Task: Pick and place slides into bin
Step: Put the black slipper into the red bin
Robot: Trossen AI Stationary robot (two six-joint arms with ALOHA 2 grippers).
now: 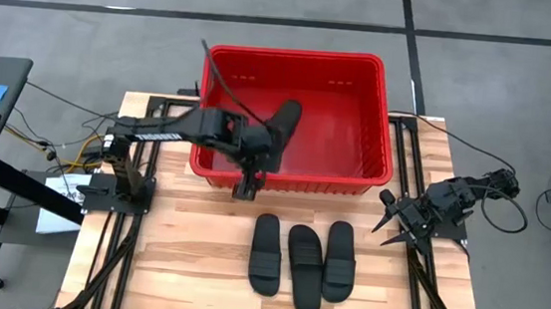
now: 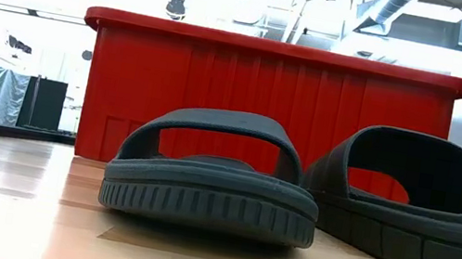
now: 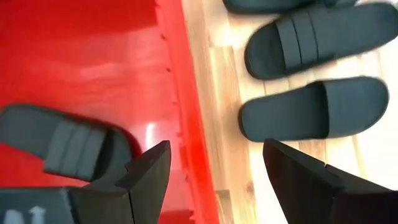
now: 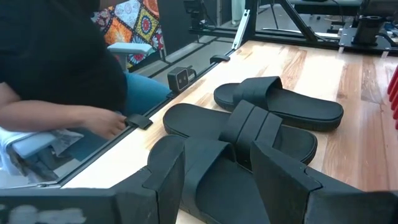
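Over the bin's front wall, my left hand (image 1: pixel 245 186) hangs with fingers spread wide, gripping nothing. Inside the bin (image 1: pixel 363 67), one slide (image 1: pixel 284 123) leans against the left-centre floor. On the table (image 1: pixel 187 247) in front, three slides (image 1: pixel 302 260) lie side by side, close together. Far right, at the table edge, my right hand (image 1: pixel 391 223) waits, fingers apart, empty.

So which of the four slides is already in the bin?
The slide lying inside the red bin, just beyond the open left gripper. The other three slides sit side by side on the wooden table.
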